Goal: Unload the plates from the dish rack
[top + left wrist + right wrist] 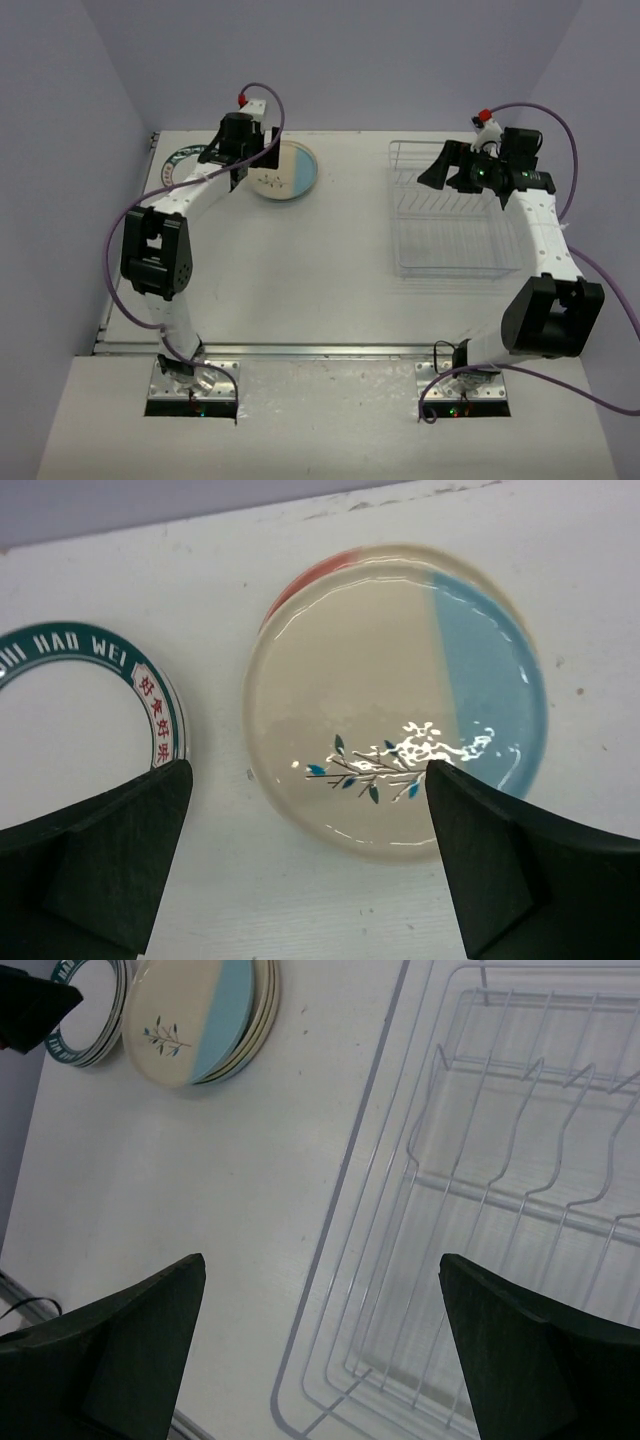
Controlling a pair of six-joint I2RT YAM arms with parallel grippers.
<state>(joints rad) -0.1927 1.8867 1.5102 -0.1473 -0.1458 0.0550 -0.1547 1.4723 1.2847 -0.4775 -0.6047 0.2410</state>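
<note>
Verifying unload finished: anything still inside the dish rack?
Nothing visible inside the dish rack except its wire dividers. The right gripper hides part of its far side from above.

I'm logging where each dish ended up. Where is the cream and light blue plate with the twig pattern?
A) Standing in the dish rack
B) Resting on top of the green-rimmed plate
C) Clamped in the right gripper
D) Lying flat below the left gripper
D: the cream and light blue plate lies flat under the open left gripper, apart from the green-rimmed plate; the dish rack shows no plate.
</note>
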